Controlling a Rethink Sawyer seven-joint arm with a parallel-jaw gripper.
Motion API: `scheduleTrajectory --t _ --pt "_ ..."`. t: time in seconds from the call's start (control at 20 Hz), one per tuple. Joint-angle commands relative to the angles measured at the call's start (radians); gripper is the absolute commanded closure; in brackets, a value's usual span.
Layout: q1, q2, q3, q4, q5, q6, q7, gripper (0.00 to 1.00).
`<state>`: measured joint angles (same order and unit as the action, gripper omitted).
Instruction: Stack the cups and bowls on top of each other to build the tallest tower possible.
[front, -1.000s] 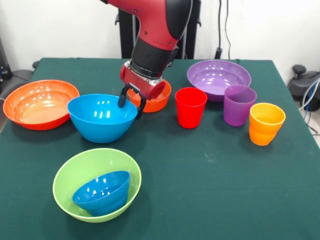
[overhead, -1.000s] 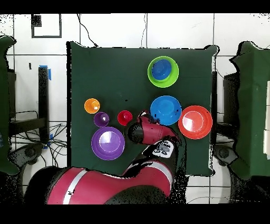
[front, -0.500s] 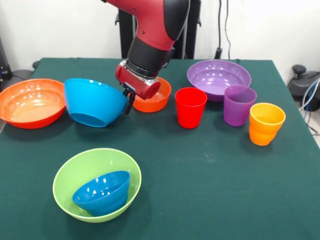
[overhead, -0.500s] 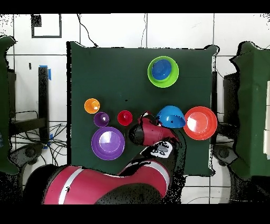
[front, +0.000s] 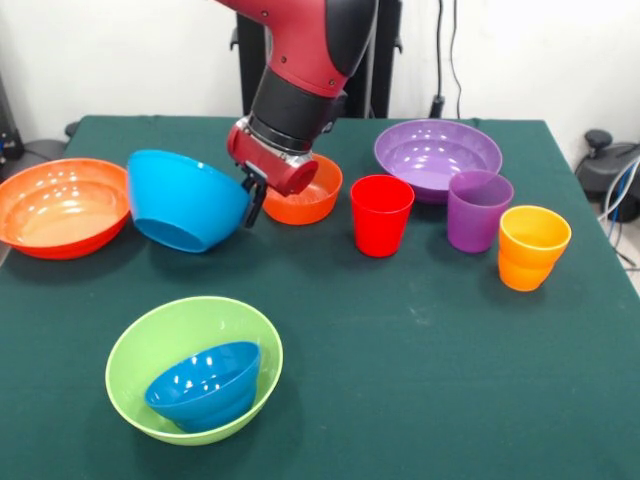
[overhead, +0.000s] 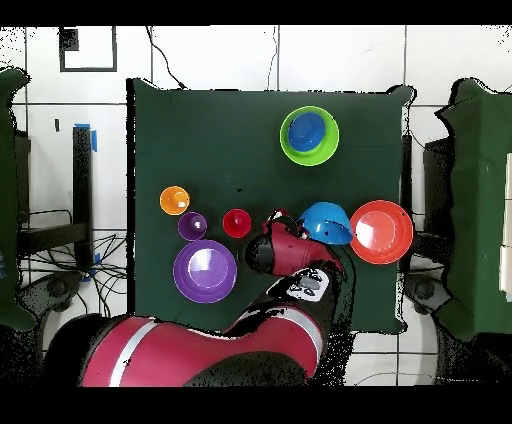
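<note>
My gripper (front: 252, 196) is shut on the rim of the deep light blue bowl (front: 185, 203), which is tipped on its side with its mouth turned away from the camera. From above, the same bowl (overhead: 326, 221) lies against the wide orange-red bowl (overhead: 381, 231). The lime green bowl (front: 132, 345) stands near the front with the small dark blue bowl (front: 205, 385) tilted inside it. A small orange bowl (front: 318, 203) sits just behind my gripper. The red cup (front: 381, 215), purple cup (front: 478, 210) and orange cup (front: 532, 247) stand upright in a row.
The wide purple bowl (front: 437, 155) rests at the back behind the cups. The wide orange-red bowl (front: 60, 205) lies at the table's left edge in the front view. Open green cloth (front: 420, 370) stretches across the front right.
The light blue bowl went from upright on the table to tipped on its side and shifted toward the orange-red bowl, which slid a little outward. My gripper rose slightly with the rim.
</note>
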<state>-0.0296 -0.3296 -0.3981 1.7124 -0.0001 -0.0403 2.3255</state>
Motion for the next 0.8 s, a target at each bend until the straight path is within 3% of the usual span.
scheduleTrajectory --t 0.05,0.45,0.8 --pt "-0.035 -0.069 0.109 0.001 0.005 0.111 0.071 1.00" --pt "-0.155 -0.231 0.221 0.019 0.018 0.290 0.022 1.00" --pt "-0.265 -0.271 0.338 0.011 0.036 0.331 0.018 1.00"
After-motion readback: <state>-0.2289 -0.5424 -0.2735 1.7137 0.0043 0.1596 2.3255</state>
